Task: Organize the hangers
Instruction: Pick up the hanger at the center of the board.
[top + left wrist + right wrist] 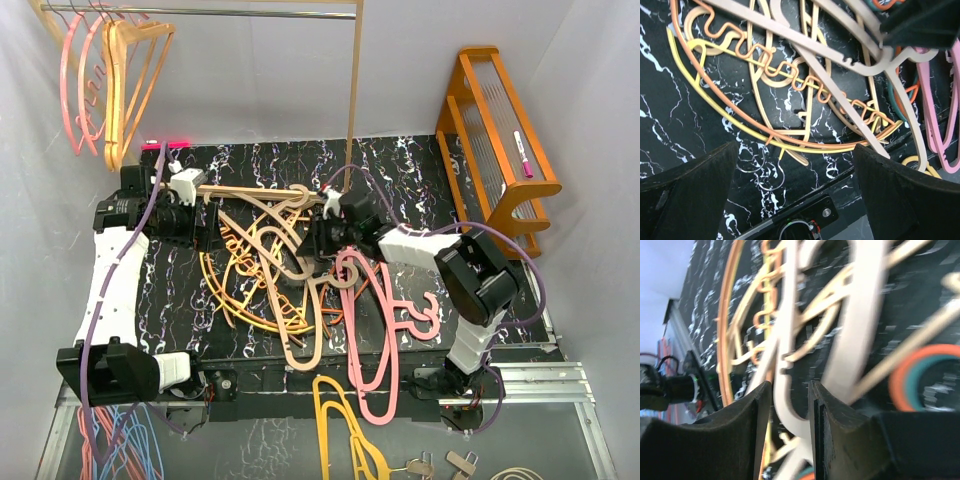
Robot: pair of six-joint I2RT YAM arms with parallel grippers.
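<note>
top view: a tangle of hangers [262, 268], tan, yellow, orange and salmon, is shown lying on the black marbled mat [420, 165] in the middle of the desk [250, 445]. pink hangers [372, 330] are seen at the right of the tangle, reaching past the mat's near edge. hung hangers [105, 85], pink and orange, are carried at the far left by the rail [250, 12]. a wooden rack [490, 110] is stood at the far right, and a yellow hanger [340, 420] is laid on the near side of the mat.

wrist views: the left claw [795, 195] is held released, with its fingers spread wide above the left part of the tangle; nothing is gripped by it. the right claw [789, 390] is set at the far right side of the tangle and is partly open at a pale hanger [790, 315], whose thin arm shows in the narrow gap between the two fingers.
</note>
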